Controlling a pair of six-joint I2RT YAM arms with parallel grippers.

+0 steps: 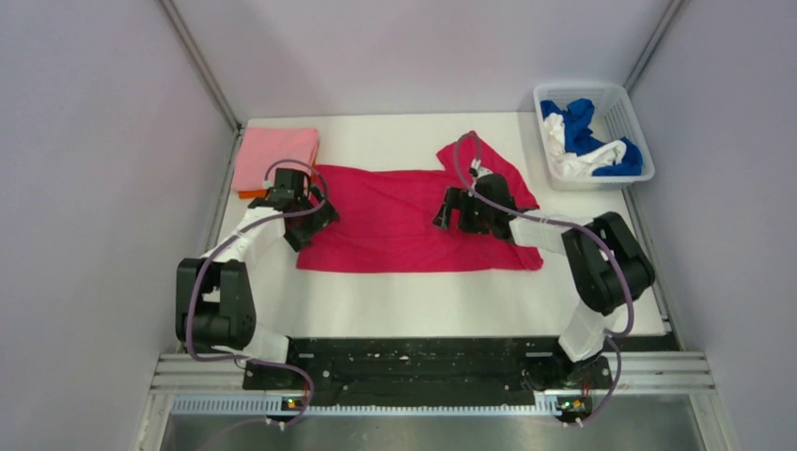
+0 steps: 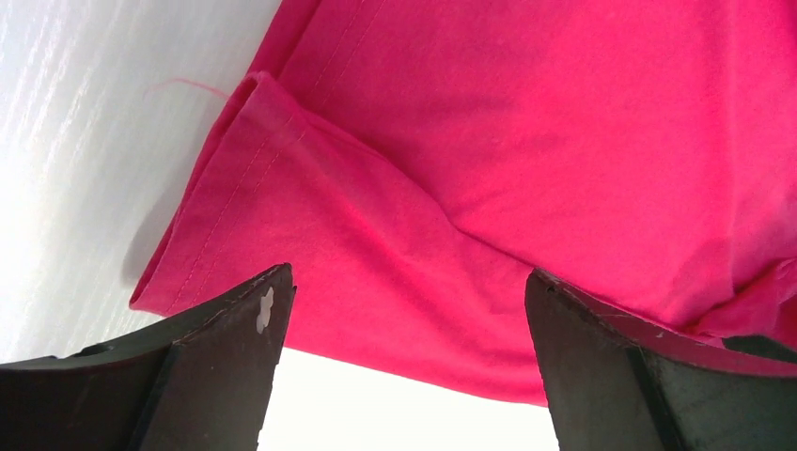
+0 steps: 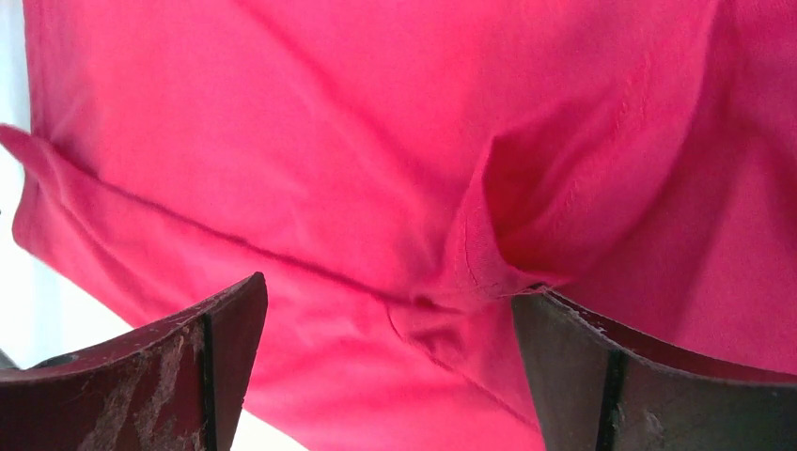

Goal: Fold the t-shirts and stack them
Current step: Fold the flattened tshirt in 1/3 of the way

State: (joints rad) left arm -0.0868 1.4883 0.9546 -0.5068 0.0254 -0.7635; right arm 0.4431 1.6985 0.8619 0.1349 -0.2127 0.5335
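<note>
A crimson-pink t-shirt (image 1: pixel 395 221) lies spread across the middle of the white table. My left gripper (image 1: pixel 303 214) is open over its left edge; the left wrist view shows a folded sleeve or hem (image 2: pixel 310 216) ahead of the wide-apart fingers (image 2: pixel 235 348). My right gripper (image 1: pixel 461 209) is open over the shirt's right part near a sleeve (image 1: pixel 489 160); cloth (image 3: pixel 395 188) fills its view between the fingers (image 3: pixel 226 348). A folded light pink shirt (image 1: pixel 274 155) lies at the back left on an orange one (image 1: pixel 250 194). Blue (image 1: pixel 583 117) and white (image 1: pixel 578 162) shirts lie in the basket.
A white plastic mesh basket (image 1: pixel 628 117) stands at the back right corner. Grey walls close in the table on the left, back and right. The black arm-mount rail (image 1: pixel 404 362) runs along the near edge.
</note>
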